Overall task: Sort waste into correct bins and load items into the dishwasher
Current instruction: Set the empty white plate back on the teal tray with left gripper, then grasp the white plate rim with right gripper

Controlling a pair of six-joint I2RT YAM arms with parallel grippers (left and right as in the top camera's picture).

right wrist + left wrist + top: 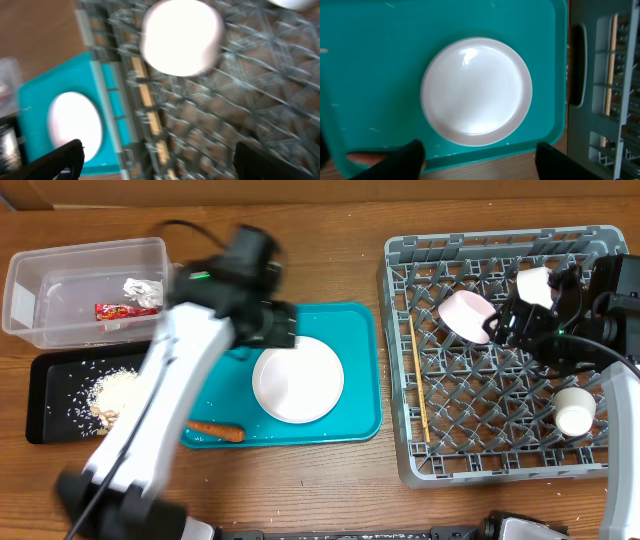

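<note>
A white plate (297, 378) lies on the teal tray (350, 425), with an orange carrot (215, 430) at the tray's front left. My left gripper (278, 328) hangs open just behind the plate; its wrist view shows the plate (476, 91) ahead of the empty gripper (480, 162). In the clear tub (40, 280) are a foil ball (143, 287) and a red wrapper (125, 309). Food scraps and rice (112, 393) lie in the black tray (55, 420). The grey rack (500, 465) holds a pinkish bowl (467, 315), a cup (576, 410) and chopsticks (418, 380). My right gripper (512, 320) is open above the bowl (182, 37).
Another white dish (535, 283) sits at the back of the rack beside the right arm. The rack's edge (600, 100) stands close to the teal tray's right side. The right wrist view is blurred by motion. Bare wooden table (300, 240) lies behind the tray.
</note>
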